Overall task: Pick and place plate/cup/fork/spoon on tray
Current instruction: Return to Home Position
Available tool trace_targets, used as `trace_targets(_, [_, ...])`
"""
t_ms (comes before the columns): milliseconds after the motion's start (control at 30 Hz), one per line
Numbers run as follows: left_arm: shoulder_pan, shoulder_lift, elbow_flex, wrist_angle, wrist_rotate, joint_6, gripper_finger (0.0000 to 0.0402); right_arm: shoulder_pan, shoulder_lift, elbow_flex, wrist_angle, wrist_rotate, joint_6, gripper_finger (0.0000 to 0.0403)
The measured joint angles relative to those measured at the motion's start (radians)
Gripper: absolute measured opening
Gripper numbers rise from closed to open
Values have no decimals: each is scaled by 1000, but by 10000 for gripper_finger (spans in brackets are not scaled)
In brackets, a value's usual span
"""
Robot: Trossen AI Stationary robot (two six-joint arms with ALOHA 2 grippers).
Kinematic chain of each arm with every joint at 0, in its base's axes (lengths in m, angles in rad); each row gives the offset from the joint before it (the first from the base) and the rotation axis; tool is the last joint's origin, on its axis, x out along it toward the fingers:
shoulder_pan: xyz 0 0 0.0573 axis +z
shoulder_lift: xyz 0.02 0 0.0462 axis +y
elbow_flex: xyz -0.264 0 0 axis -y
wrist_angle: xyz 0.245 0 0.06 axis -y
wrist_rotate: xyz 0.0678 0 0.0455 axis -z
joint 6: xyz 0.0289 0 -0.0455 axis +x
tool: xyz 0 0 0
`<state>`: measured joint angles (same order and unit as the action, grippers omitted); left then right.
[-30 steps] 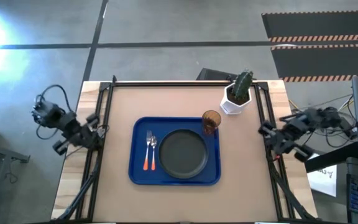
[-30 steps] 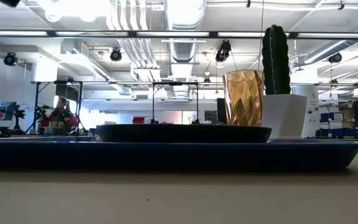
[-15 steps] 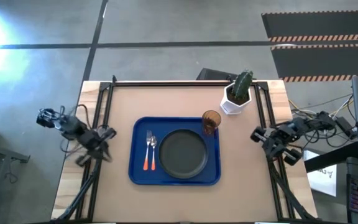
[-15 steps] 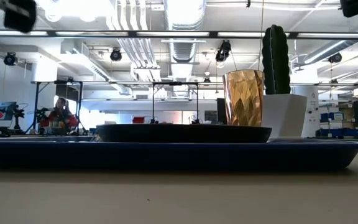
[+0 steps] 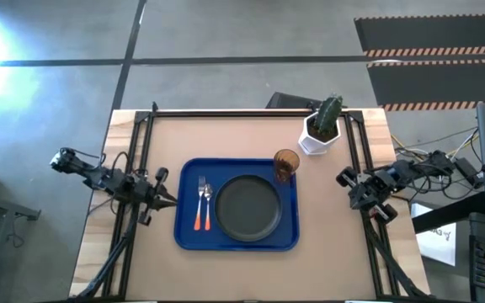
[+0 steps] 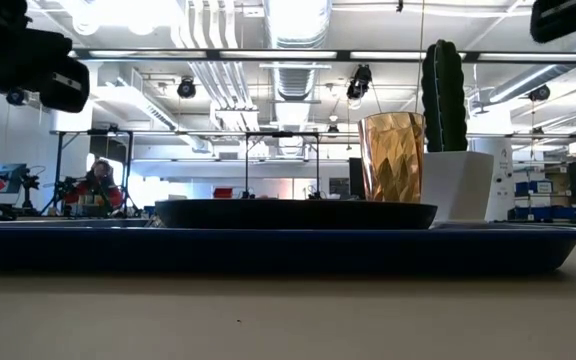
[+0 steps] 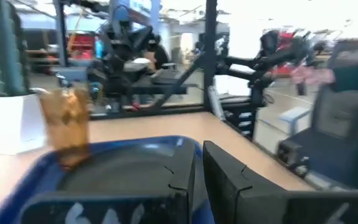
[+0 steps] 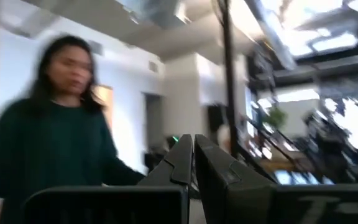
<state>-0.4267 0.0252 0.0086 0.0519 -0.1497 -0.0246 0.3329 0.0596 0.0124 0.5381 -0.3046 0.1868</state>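
Both sets of jaws were pressed shut on nothing: the left gripper hung just off the left edge of the blue tray, and the right gripper hovered over the table's right side, well apart from the tray. On the tray lay the black plate in the middle, with the fork and spoon side by side to its left. The amber cup stood upright at the tray's far right corner, near the white pot with a cactus on the bare table, and a person in a dark green top showed in the right wrist view.
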Motion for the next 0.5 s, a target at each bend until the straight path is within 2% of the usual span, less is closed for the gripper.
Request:
trace_targets(167, [1,-9,0,-1,-66,61,15,-16,1,0,-103,126,20,9])
trace_targets(500, [1,28,-2,-7,-65,77,15,-66,0,0,-181,97,11,9])
